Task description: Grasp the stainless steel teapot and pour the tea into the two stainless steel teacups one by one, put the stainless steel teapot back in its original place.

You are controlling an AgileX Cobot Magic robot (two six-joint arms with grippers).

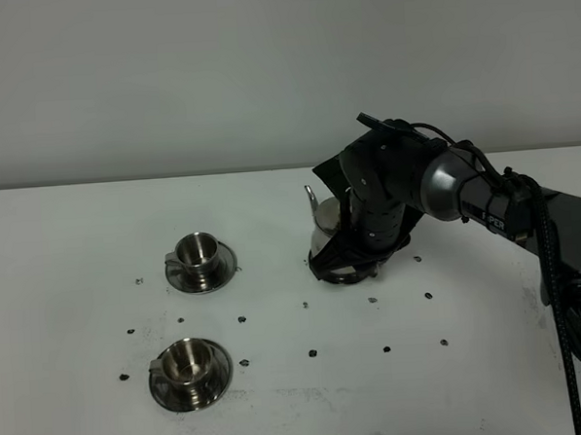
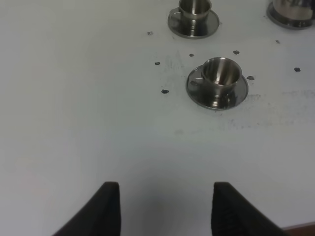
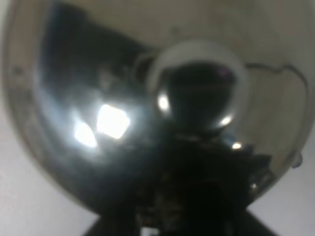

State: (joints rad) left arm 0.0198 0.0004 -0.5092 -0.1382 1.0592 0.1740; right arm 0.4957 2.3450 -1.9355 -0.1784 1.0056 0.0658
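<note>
The stainless steel teapot (image 1: pixel 326 225) stands at the table's middle right, its thin spout up and pointing left, largely covered by my right arm. My right gripper (image 1: pixel 344 263) is low around the pot; its jaws are hidden. The right wrist view is filled by the pot's knobbed lid (image 3: pixel 197 83), blurred and very close. The saucer under the pot is partly visible. Two stainless steel teacups on saucers stand at the left, one farther (image 1: pixel 197 250) and one nearer (image 1: pixel 189 361). My left gripper (image 2: pixel 165 209) is open and empty over bare table, well short of the cups (image 2: pixel 221 73) (image 2: pixel 194 7).
Several small dark specks (image 1: pixel 312 353) are scattered on the white table (image 1: pixel 70 287) between the cups and the pot. The pot's base shows at the corner of the left wrist view (image 2: pixel 290 12). A black cable (image 1: pixel 557 291) runs along my right arm.
</note>
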